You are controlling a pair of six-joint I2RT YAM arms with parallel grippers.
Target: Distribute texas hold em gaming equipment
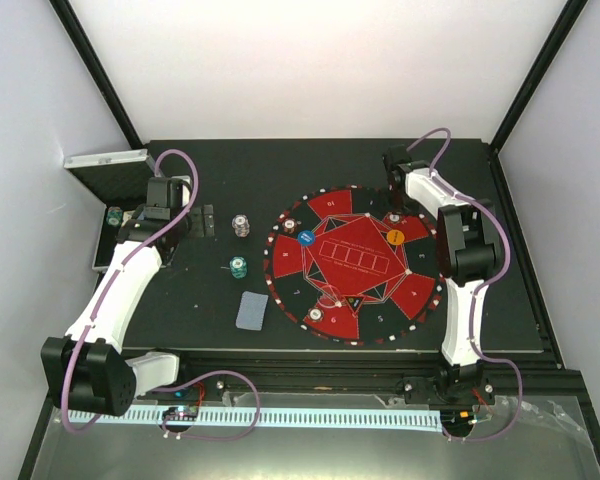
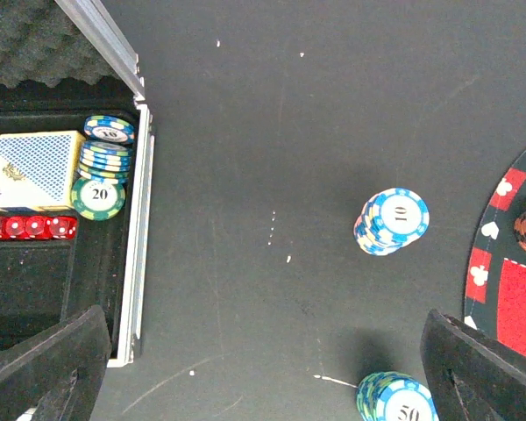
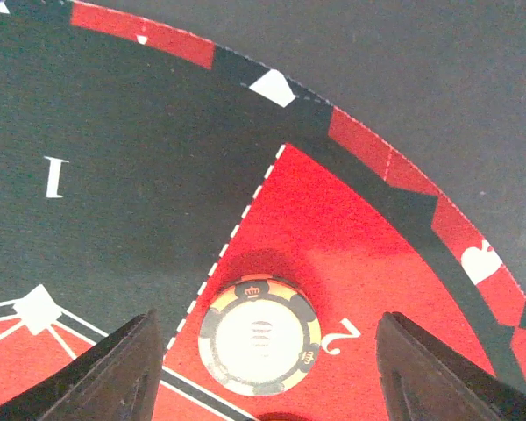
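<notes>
**Chip distribution: right arm at the mat, left arm beside the case**

Top view: right gripper [image 1: 394,205] over the mat's [image 1: 320,262] far sector, left gripper [image 1: 202,220] beside the case [image 1: 105,165]. Left wrist: jaws wide apart, empty; two chip stacks [image 2: 392,221] wait on the table [image 2: 272,114]. Right wrist: jaws apart, clear of a chip [image 3: 260,336] on red, judged placed.

Ahead of my left gripper [image 2: 263,381] I see a broad lane of bare table [image 2: 245,132]. It is walled on one side by the metal rim of the case [image 2: 140,219] and on the other by the blue chip stack [image 2: 393,219]. The teal chip stack [image 2: 394,399] sits just beside one finger [image 2: 482,368]. My right gripper [image 3: 265,351] stands with its fingers [image 3: 114,368] apart around a black-and-yellow chip stack [image 3: 259,329] on the mat [image 3: 114,175], with a gap on each side.
</notes>
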